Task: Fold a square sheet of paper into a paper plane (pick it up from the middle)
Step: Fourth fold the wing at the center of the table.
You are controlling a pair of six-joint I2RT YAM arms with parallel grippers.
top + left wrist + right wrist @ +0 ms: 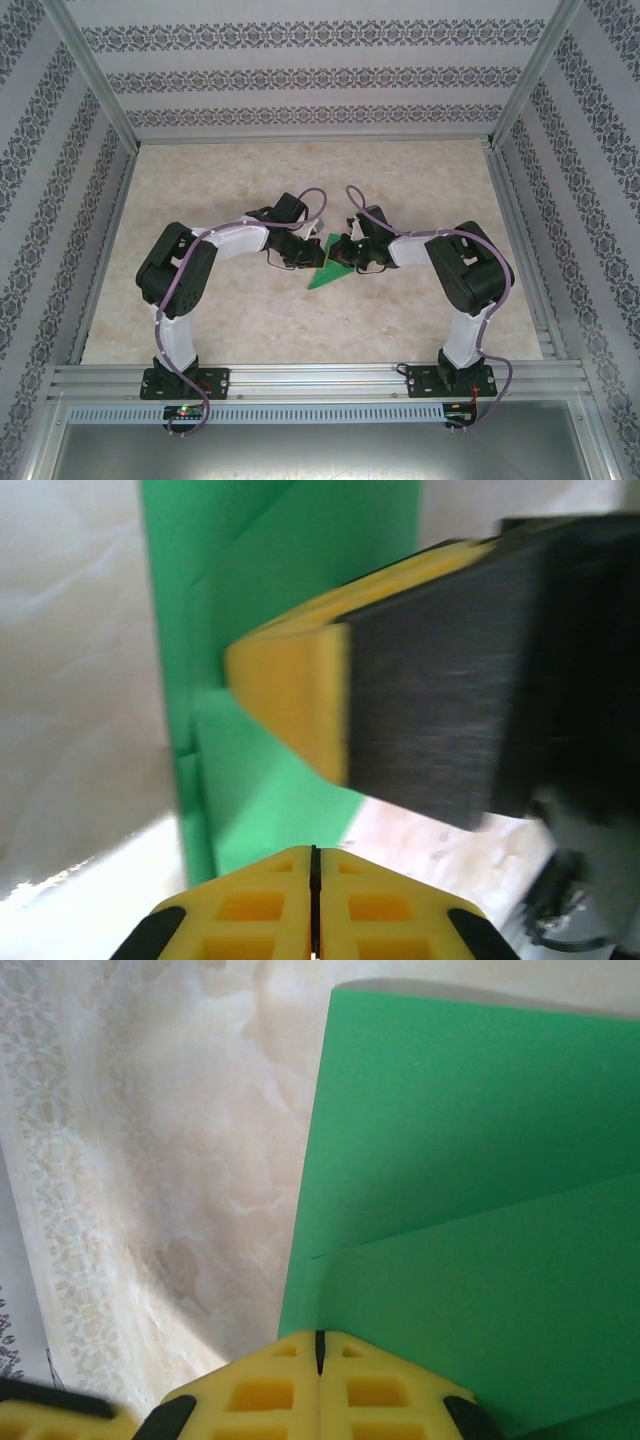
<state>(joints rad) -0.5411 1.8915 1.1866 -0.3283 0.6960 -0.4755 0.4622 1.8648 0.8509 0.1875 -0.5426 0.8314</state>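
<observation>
The green sheet of paper (pixel 328 268) lies on the table between the two arms, folded into a pointed wedge with layered flaps. My left gripper (pixel 309 256) is at its left edge and my right gripper (pixel 347 254) at its right edge. In the left wrist view the left gripper (pixel 315 851) is slightly open, its tips just short of the paper (pixel 290 580); the right gripper's yellow finger (pixel 290 695) presses on the sheet ahead. In the right wrist view the shut right gripper (pixel 320 1336) sits at the paper's (pixel 470 1150) near corner, beside a fold line.
The marble-patterned table (pixel 200 320) is ringed by an aluminium frame (pixel 320 378) and patterned walls. Both arms bend inward, elbows out toward the sides.
</observation>
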